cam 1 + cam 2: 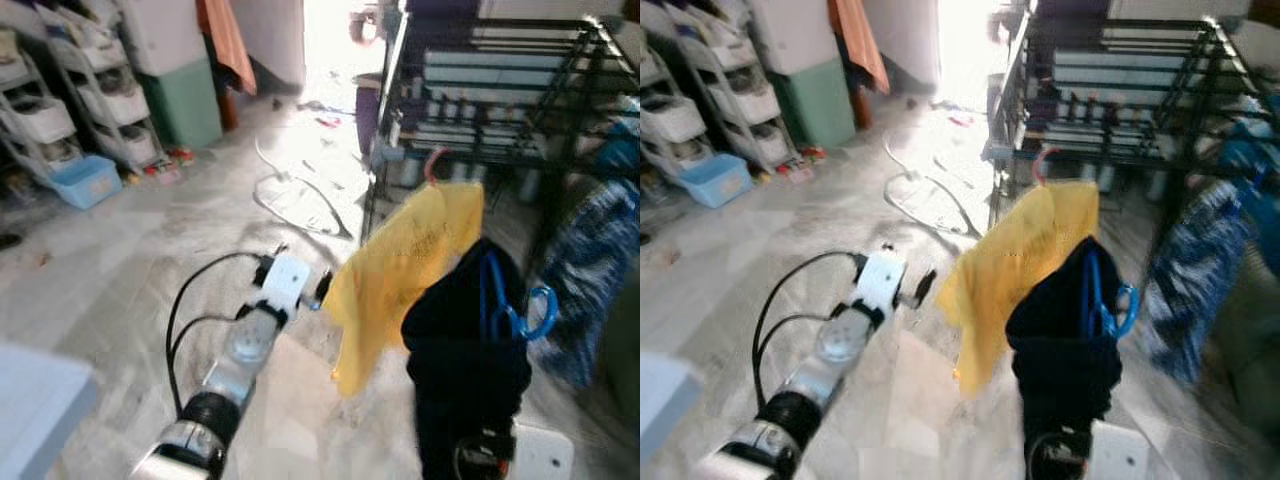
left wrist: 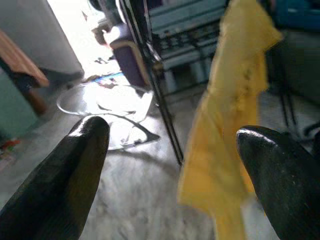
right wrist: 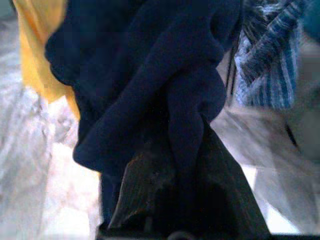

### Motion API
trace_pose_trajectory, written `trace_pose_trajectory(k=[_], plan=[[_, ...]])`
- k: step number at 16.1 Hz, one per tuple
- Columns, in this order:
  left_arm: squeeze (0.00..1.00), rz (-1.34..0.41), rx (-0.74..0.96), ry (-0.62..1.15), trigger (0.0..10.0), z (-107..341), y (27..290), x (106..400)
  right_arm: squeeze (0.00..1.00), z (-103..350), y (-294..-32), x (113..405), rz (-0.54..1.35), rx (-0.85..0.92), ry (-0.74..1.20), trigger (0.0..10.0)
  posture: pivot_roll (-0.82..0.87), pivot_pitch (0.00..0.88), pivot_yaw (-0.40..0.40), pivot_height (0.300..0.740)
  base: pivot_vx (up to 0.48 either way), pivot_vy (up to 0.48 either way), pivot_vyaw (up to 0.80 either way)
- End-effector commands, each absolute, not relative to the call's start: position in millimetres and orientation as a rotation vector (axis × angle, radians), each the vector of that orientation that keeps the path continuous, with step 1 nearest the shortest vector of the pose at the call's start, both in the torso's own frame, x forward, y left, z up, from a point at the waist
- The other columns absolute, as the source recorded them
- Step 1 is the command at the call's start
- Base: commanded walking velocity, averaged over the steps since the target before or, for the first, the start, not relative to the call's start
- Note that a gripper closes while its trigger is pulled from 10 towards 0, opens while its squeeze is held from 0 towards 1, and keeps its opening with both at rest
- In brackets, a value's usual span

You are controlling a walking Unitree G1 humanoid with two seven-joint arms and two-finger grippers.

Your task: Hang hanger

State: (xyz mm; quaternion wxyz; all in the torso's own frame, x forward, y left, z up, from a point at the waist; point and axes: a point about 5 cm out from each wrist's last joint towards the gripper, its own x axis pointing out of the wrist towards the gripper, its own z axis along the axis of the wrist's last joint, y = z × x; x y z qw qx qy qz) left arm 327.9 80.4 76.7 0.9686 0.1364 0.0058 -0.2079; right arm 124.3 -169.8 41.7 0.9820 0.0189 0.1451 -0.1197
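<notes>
Right tool (image 3: 170, 200) low at centre-right of the head view, clamped on a dark navy garment (image 1: 465, 340) with a blue hanger (image 1: 515, 310) poking out of its top. Just left of it hangs a yellow cloth (image 1: 400, 270), its pink hook (image 1: 432, 165) at the black drying rack (image 1: 480, 90) in the upper right. Left tool (image 2: 170, 165) reaches out lower-centre, fingers spread wide, gripping nothing, yellow cloth ahead. Blue-striped fabric (image 1: 590, 270) hangs at the right edge.

Left hand (image 2: 170, 165) extended forward, fingers (image 2: 65, 175) spread apart.
</notes>
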Motion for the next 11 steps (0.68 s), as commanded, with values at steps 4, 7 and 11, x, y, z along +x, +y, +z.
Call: trace_pose_trajectory(k=[4, 7, 11], plan=[[0.0, -0.41, 0.299, 0.008, 10.0, 78.6, 85.8, 330.5, 0.0, 48.4, -169.5, 130.7, -0.215, 0.037, 0.253, 0.0, -0.04, 0.018, 0.032, 0.74, -0.373, 0.0, 0.0], [0.0, -0.414, 0.307, 0.01, 10.0, 76.9, 85.4, 329.1, 0.0, 47.6, -173.5, 131.3, -0.192, 0.023, 0.259, 2.1, -0.05, 0.021, 0.03, 0.74, -0.369, 0.0, 0.0], [0.0, -0.419, 0.307, 0.014, 10.0, 76.1, 83.9, 329.1, 0.0, 47.5, -173.2, 133.8, -0.171, 0.017, 0.26, 4.8, -0.05, 0.02, 0.028, 0.74, -0.358, 0.0, 0.0]])
